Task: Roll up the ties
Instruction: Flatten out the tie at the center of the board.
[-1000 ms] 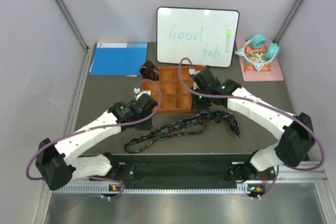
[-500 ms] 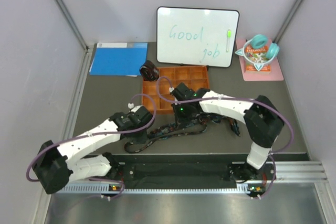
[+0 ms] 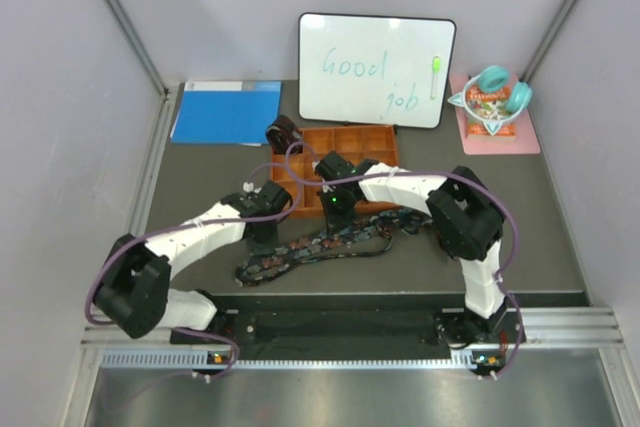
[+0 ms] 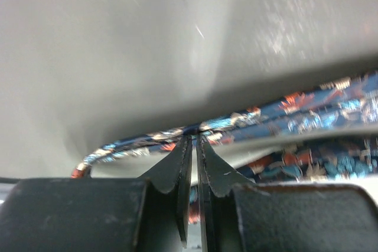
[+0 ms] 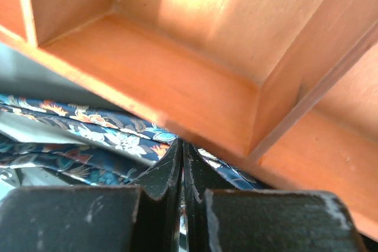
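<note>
The floral tie [image 3: 300, 255] is laid out as a long strip on the worktop [image 3: 200, 182], just in front of the orange tray [image 3: 378, 135]. At its edge are the empty, nearly closed jaws of the left gripper [image 4: 193, 138], likely to steady it for rolling. The right gripper [image 5: 180, 144] is set down on the fabric by the tray wall with its jaws fully shut; no grip there can be confirmed.

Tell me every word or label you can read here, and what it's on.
"Good job": handwritten in green on the whiteboard.
Orange packet on the pink mat: print too small to read.
Nothing else is legible.
</note>
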Controlling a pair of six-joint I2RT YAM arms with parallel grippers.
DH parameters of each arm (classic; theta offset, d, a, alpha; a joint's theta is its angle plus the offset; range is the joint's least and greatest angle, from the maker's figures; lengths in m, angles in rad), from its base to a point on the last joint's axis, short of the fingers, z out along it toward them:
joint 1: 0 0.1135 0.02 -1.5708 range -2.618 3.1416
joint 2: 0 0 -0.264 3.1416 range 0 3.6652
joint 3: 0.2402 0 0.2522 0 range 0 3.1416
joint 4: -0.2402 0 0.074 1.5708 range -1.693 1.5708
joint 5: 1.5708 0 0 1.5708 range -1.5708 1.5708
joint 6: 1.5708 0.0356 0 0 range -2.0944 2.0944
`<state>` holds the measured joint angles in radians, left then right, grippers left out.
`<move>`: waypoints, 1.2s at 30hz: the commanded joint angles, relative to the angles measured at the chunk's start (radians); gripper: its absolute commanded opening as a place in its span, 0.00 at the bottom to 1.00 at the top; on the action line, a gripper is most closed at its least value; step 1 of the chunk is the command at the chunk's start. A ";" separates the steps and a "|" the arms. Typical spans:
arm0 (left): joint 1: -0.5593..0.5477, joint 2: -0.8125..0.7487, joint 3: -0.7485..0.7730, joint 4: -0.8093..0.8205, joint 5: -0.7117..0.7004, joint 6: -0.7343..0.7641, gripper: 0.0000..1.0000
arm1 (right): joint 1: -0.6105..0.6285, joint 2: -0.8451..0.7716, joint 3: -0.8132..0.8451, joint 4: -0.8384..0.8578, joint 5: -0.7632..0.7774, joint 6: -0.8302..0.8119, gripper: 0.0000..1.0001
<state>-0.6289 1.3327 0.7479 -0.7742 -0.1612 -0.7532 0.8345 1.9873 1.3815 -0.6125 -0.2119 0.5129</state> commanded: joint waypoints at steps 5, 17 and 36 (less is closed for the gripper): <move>0.120 0.092 0.073 0.064 0.046 0.144 0.13 | -0.008 0.002 -0.030 0.068 -0.026 -0.016 0.00; 0.215 0.303 0.145 0.167 0.127 0.192 0.08 | -0.015 -0.128 -0.076 -0.033 0.023 0.026 0.00; -0.289 -0.107 0.225 -0.235 -0.225 -0.191 0.54 | -0.317 -0.655 -0.315 -0.139 0.196 0.018 0.60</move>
<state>-0.7345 1.1702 0.9726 -0.8532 -0.3008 -0.7559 0.5205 1.4055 1.1255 -0.7017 -0.0795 0.5388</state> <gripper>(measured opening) 0.544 0.589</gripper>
